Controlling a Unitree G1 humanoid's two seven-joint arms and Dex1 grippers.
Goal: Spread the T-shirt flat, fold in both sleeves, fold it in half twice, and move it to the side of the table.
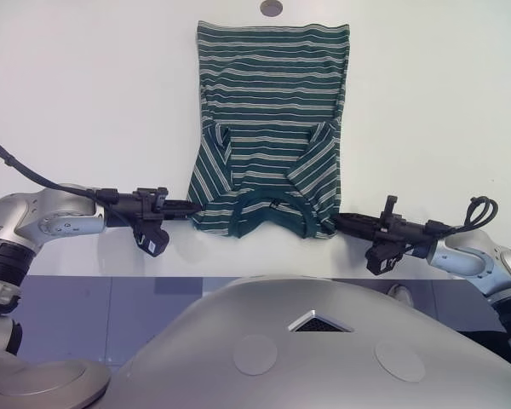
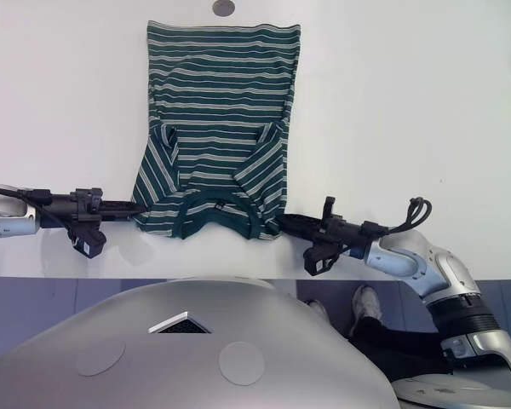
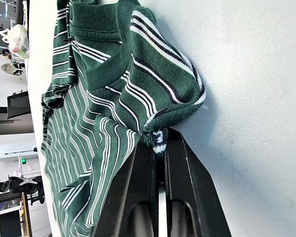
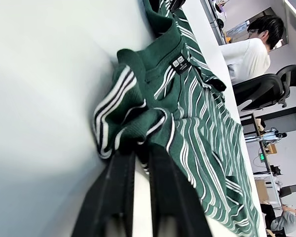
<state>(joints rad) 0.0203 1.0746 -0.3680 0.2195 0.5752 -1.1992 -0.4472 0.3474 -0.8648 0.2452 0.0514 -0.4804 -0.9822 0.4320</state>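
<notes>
A dark green T-shirt (image 1: pixel 271 111) with white stripes lies lengthwise on the white table (image 1: pixel 426 111), collar toward me and both sleeves folded in over its front. My left gripper (image 1: pixel 192 205) is shut on the near left shoulder corner of the T-shirt (image 3: pixel 153 113), pinching a small tuft of cloth between its black fingers (image 3: pixel 143 168). My right gripper (image 1: pixel 334 220) is shut on the near right shoulder corner of the T-shirt (image 4: pixel 153 113), its fingers (image 4: pixel 121 168) clamping the bunched cloth. Both grippers sit low at the table's near edge.
A round grey hole (image 1: pixel 272 8) sits in the table just beyond the shirt's far hem. Bare white table spreads to the left (image 1: pixel 77 102) and right of the shirt. The table's front edge (image 1: pixel 85 274) runs just behind both arms.
</notes>
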